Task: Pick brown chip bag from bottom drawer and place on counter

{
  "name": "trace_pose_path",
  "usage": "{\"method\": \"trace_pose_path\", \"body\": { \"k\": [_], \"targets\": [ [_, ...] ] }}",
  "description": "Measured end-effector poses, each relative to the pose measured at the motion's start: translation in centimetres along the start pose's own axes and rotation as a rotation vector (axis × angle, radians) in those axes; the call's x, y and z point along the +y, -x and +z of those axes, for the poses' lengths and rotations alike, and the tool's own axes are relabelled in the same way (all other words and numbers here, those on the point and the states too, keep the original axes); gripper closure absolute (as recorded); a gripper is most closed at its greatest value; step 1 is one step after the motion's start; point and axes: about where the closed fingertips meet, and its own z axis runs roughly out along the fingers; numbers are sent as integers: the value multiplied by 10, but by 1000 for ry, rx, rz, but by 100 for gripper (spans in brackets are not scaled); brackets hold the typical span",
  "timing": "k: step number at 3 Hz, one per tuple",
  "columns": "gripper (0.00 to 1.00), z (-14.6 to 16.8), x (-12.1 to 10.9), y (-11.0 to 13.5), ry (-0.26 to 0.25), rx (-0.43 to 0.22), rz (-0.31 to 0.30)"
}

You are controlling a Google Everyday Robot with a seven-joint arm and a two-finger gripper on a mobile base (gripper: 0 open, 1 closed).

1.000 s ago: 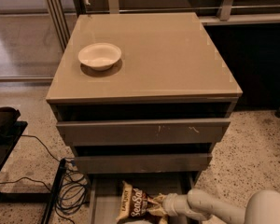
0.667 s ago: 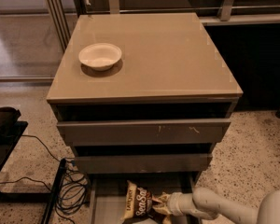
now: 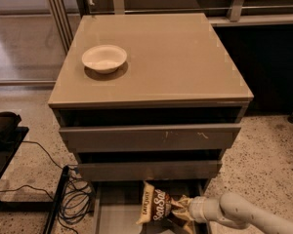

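Gripper: the gripper (image 3: 179,209) sits low at the right side of the bottom drawer (image 3: 112,214), its arm reaching in from the right.
Fingers: closed on the right edge of the brown chip bag (image 3: 154,204) (a pinch, as far as it shows).
Bag: in the drawer, just left of the fingers, lifted and hanging tilted from them.
Overhang: the middle drawer front (image 3: 146,170) lies directly above; the bag likely must come outward before rising further.
Worktop: the worktop (image 3: 185,57) is well above, with a white bowl (image 3: 104,58) at its left.
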Motion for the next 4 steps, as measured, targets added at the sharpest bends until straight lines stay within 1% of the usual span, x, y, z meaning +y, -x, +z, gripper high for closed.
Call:
{"method": "trace_pose_path", "body": {
  "k": [1,2,3,4],
  "targets": [
    [100,-32,4,16,-4,-19,-33],
    [100,-58,11,42,24,-21,-85],
    [100,-86,15,82,45,-18,-144],
    [100,-124,18,125,32,-14,-214]
  ]
}}
